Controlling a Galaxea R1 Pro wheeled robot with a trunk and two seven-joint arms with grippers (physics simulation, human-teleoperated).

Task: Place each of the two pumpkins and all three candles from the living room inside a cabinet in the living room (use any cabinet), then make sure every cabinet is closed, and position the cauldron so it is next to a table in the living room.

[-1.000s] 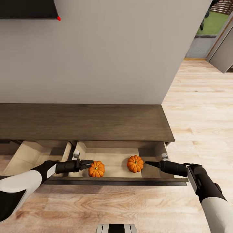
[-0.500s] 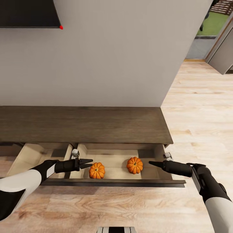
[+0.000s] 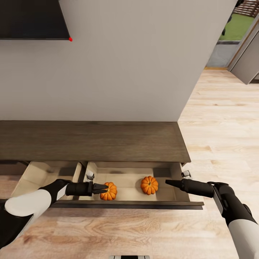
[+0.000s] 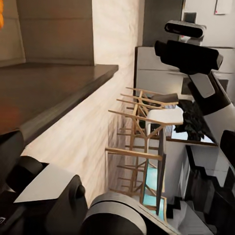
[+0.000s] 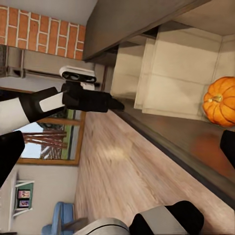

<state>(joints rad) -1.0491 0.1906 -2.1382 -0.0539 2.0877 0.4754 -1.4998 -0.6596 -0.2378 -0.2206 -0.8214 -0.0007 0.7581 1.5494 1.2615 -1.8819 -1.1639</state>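
Two orange pumpkins lie in the open right drawer [image 3: 126,179] of the low dark-brown cabinet [image 3: 93,142]: one at the left [image 3: 109,192] and one at the right [image 3: 149,185]. My left gripper [image 3: 104,187] is low in the drawer with its tips at the left pumpkin's side, fingers slightly apart, holding nothing. My right gripper [image 3: 168,182] hovers over the drawer's right end, a hand's width from the right pumpkin [image 5: 220,100], empty. The candles and the cauldron are out of view.
A second open drawer [image 3: 36,174] stands to the left, with nothing visible in it. A dark screen [image 3: 32,19] hangs on the grey wall above. Wood floor runs in front and to the right, toward a doorway [image 3: 230,43].
The head view has tilted a little, so the whole scene sits lower. My left gripper has moved right, from beside the drawer divider up to the left pumpkin. The right gripper has hardly moved.
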